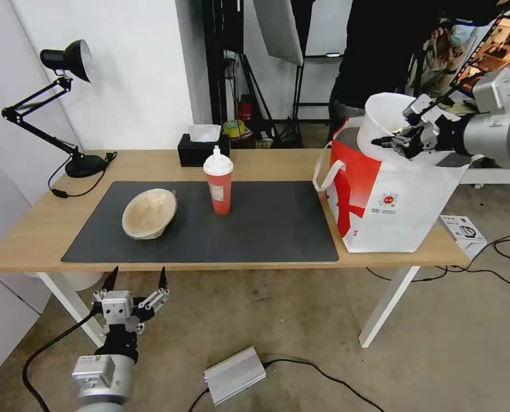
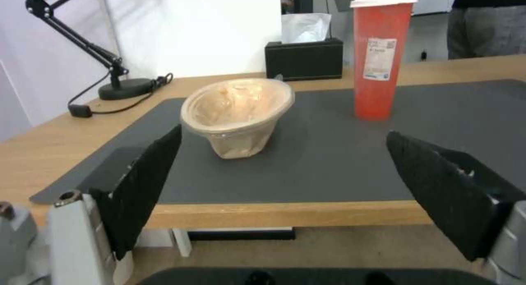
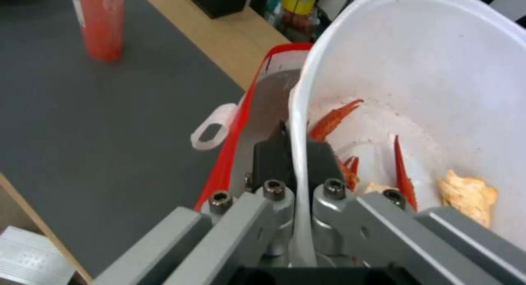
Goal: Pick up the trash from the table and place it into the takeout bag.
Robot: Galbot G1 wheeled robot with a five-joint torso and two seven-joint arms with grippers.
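At the upper right of the head view, the white plastic bowl [image 1: 383, 123] hangs tilted over the mouth of the takeout bag [image 1: 392, 206], its thin rim pinched in my right gripper [image 1: 406, 139]. It looks light and bendy, with loose scraps inside, so the rim seems the best hold. My left gripper [image 1: 136, 280] waits spread wide, lower left, below the table [image 1: 266, 163] edge.

Silver-grey arms, black-padded jaws, hex screws
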